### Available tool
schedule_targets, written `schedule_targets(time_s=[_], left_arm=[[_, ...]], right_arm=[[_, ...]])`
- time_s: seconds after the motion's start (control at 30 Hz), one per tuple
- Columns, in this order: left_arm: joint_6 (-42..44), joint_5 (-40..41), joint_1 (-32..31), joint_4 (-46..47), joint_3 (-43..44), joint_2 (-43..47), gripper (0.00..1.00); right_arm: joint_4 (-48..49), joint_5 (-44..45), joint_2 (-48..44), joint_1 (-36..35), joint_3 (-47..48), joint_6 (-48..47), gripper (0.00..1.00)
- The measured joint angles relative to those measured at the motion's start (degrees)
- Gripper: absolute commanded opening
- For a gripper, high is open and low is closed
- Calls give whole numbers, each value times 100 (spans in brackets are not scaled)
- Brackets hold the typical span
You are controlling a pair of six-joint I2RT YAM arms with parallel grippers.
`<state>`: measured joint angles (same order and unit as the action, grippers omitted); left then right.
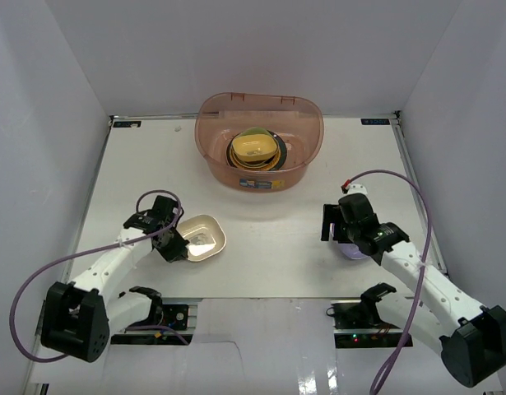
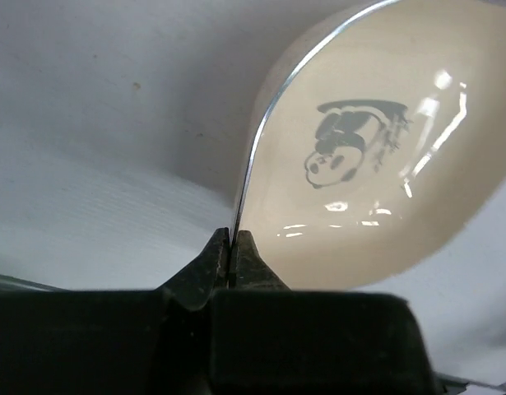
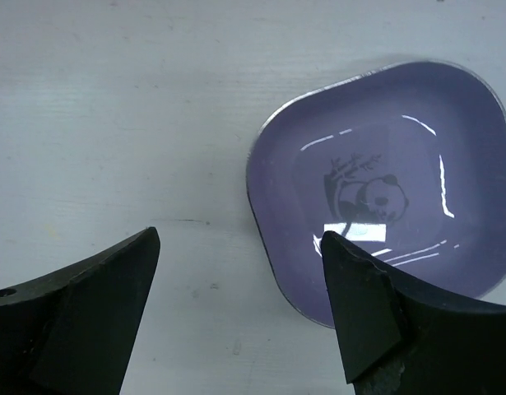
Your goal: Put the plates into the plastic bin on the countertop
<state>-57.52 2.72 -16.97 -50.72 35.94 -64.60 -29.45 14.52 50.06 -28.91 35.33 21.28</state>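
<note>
The plastic bin (image 1: 228,132) stands at the back centre of the countertop (image 1: 277,239) and holds a stack of plates with a yellow plate (image 1: 253,148) on top. My left gripper (image 1: 177,240) is shut on the rim of a cream plate (image 1: 205,237), a rounded-square dish with a cartoon print (image 2: 376,156); the rim sits between its fingertips (image 2: 230,239). My right gripper (image 3: 240,239) is open above a lavender plate (image 3: 384,181) with a panda print. One finger (image 3: 359,304) is over the plate's inside, the other over the bare table. The lavender plate (image 1: 354,251) is mostly hidden under that gripper in the top view.
White walls enclose the countertop on the left, back and right. The bin's front wall carries a label (image 1: 254,183). The arms' bases and cables sit at the near edge.
</note>
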Motion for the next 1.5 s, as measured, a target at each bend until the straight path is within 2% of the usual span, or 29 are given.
schedule_targets(time_s=[0.1,0.13,0.2,0.23,0.3,0.33,0.4,0.5,0.63,0.73,0.87,1.1,1.27,1.33,1.4,1.43,1.47,1.5], left_arm=[[374,-39,-2,55,26,763,0],[474,-42,-2,59,85,1021,0],[748,-57,-17,-2,503,1475,0],[863,-59,-33,-4,839,1563,0],[1064,-85,-46,225,1488,1591,0],[1156,-105,-50,393,1788,1574,0],[1322,-212,-52,732,2282,1471,0],[1519,-496,-52,1095,3204,894,0],[1714,-848,-190,1690,4677,-669,0],[1821,-946,-354,1906,5576,-1996,0],[1965,-960,-516,1825,6749,-3786,0],[2229,-649,-575,1054,8448,-6102,0],[2385,-389,-553,555,9007,-6817,0],[2424,-382,-525,426,9084,-6894,0],[2476,-382,-490,267,9082,-6891,9],[2476,-409,-472,249,9051,-6881,18],[2492,-437,-452,269,8974,-6846,38],[2505,-496,-435,275,8880,-6791,46]], right_arm=[[-87,295,367,4,-79,116,80],[-57,337,527,9,-79,120,73],[-20,380,929,24,-74,122,67],[4,376,1156,28,-72,116,56],[81,350,1556,33,-74,87,42],[122,328,1683,33,-81,96,23],[280,299,1773,33,-155,107,8],[341,380,1591,33,-166,140,8],[68,501,1091,35,26,138,8],[-225,577,813,37,741,96,8],[-385,769,1010,35,2487,-212,8],[-9,595,2341,39,5440,-1150,8],[98,-2,3954,37,7715,-1572,8],[162,-256,4444,24,8306,-1626,8],[264,-507,4804,-4,8531,-1672,8],[302,-629,4922,-26,8535,-1681,8],[321,-754,5060,-52,8535,-1683,8],[367,-885,5219,-90,8535,-1681,8]])
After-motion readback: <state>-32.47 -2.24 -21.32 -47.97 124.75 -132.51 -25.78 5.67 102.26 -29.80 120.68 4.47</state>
